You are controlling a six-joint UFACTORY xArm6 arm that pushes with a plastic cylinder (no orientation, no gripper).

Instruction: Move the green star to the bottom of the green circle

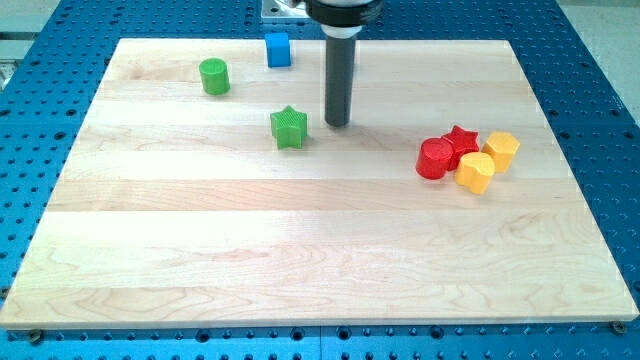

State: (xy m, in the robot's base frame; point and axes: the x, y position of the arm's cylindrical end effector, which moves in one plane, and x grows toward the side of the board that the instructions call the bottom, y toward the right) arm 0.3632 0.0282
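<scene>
The green star (289, 128) lies on the wooden board (300, 240), a little left of the middle in the upper part. The green circle (213, 76) stands up and to the left of it, near the board's top edge. My tip (338, 123) rests on the board just to the right of the green star, a small gap apart from it. The rod rises straight up from there to the arm at the view's top.
A blue cube (278, 49) sits at the board's top edge, right of the green circle. At the right, a red circle (435, 159), a red star (461, 141) and two yellow blocks (476, 171) (501, 149) huddle together.
</scene>
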